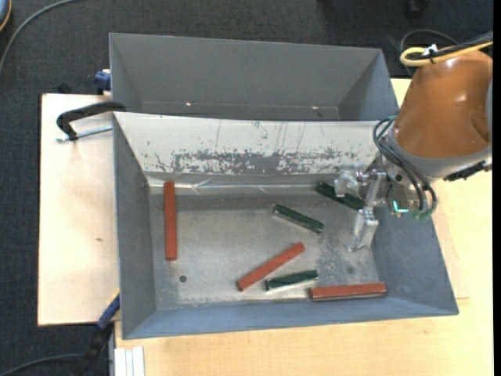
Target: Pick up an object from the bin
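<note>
Short dark green stick (335,192), lying at the foot of the bin's back wall, is the thing closest to the gripper (361,240). It sits just beside the gripper on its back-left side, and its right end is hidden behind the wrist hardware. The gripper hangs low over a bare patch of the bin (407,272) floor. Nothing shows in its grasp, and whether it is spread or closed cannot be told from this angle.

Next out from the gripper, to its left, lies a second dark green stick (298,218), tilted and apart from the first. In front of the gripper, near the front wall, a flat red bar (347,291) lies lengthwise. Just left of that bar is a green stick with a pale edge (291,280). Its left end lies right by a slanted red stick (271,266), though contact cannot be made out. Farthest from the gripper, well apart on the opposite side, a long red stick (170,220) lies along the left wall.

As a judgement, the pick is at its start. The arm is down inside the bin, but no thing is gripped or lifted. What is left is to settle over one stick, probably one of the close green ones, then close on it and raise it clear.
</note>
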Robot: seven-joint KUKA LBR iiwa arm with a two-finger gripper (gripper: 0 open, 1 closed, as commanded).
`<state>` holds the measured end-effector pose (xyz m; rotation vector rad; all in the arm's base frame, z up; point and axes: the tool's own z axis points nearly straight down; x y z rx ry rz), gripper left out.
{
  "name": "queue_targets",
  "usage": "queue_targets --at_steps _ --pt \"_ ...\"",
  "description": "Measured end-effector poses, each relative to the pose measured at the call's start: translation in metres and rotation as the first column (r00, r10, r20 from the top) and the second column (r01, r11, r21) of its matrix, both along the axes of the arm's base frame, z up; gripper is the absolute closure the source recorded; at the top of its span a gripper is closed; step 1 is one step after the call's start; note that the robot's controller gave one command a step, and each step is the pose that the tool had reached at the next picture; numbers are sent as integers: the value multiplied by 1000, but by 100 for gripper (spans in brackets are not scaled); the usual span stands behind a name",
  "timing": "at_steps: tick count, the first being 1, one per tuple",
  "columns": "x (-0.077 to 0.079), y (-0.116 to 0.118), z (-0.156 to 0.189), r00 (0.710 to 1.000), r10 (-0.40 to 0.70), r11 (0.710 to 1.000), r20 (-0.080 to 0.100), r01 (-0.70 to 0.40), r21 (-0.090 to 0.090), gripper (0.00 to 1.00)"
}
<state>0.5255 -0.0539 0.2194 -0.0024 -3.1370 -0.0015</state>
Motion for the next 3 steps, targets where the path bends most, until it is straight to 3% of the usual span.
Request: queue_targets --at_steps 1,2,3 --pt "-22 80 -153 969 245 969 -1 -245 3 0" --pt "-20 78 -149 970 244 970 5 -244 0 100" --pt "23 68 -6 797 604 797 15 -604 -7 100"
